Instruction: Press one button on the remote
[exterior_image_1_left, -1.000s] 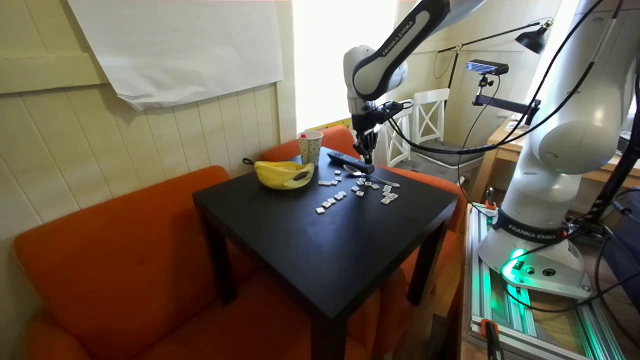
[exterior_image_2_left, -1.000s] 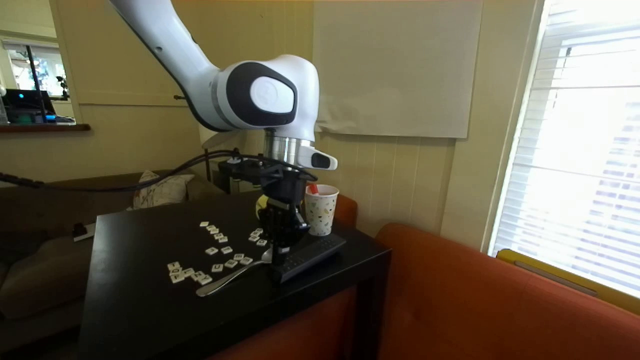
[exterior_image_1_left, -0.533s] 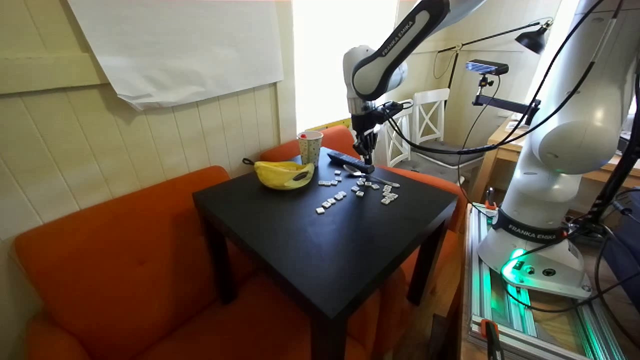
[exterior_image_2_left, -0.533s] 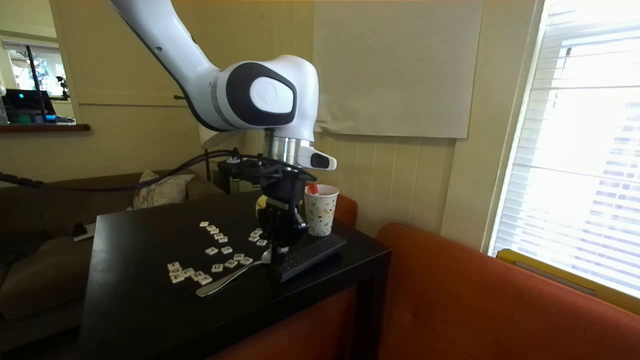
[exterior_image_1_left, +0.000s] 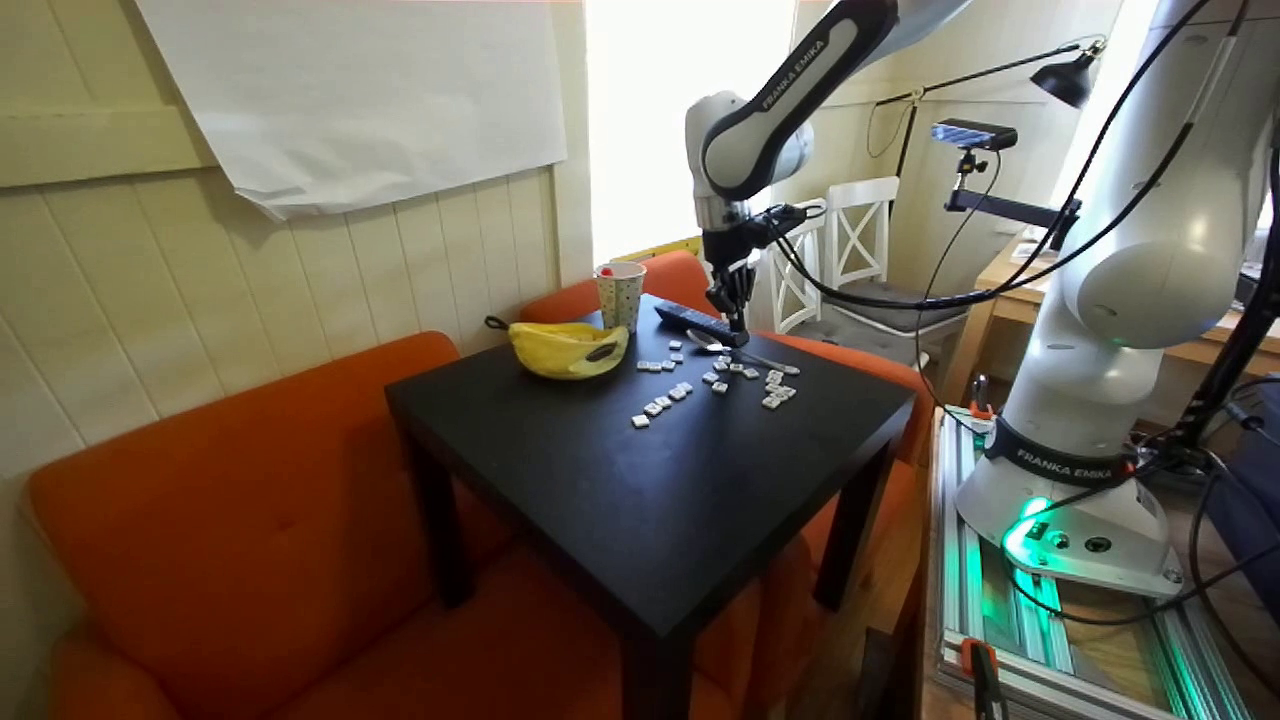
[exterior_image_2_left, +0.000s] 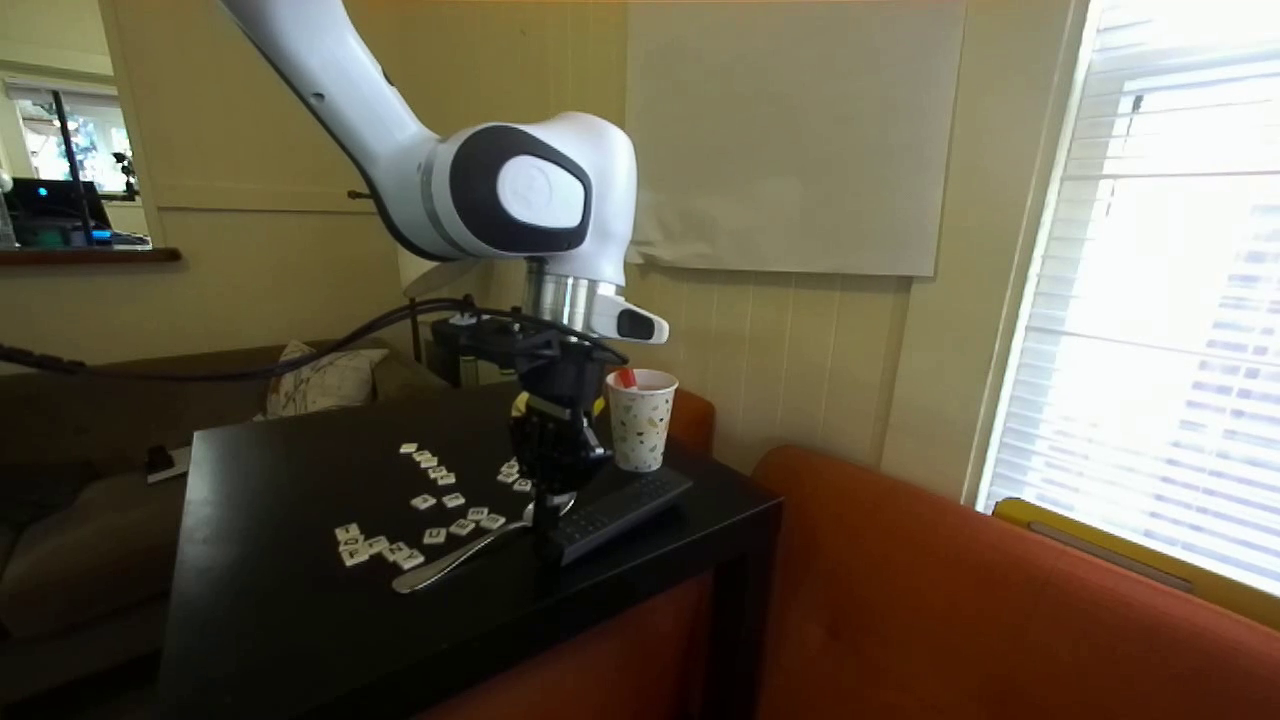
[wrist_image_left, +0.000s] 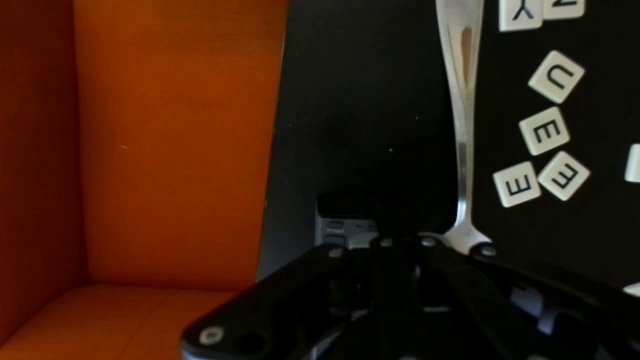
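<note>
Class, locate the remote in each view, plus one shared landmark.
In an exterior view: the remote is slightly above and right of centre.
In an exterior view: the remote is below centre.
Wrist view: the remote shows one end, just below centre.
Shared landmark: the spoon, in all three.

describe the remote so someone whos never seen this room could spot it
On the black table, find the speckled cup. Beside it, close to the edge, lies the remote. Unlike the shiny spoon and white letter tiles nearby, it is a flat, dark oblong with rows of buttons.
</note>
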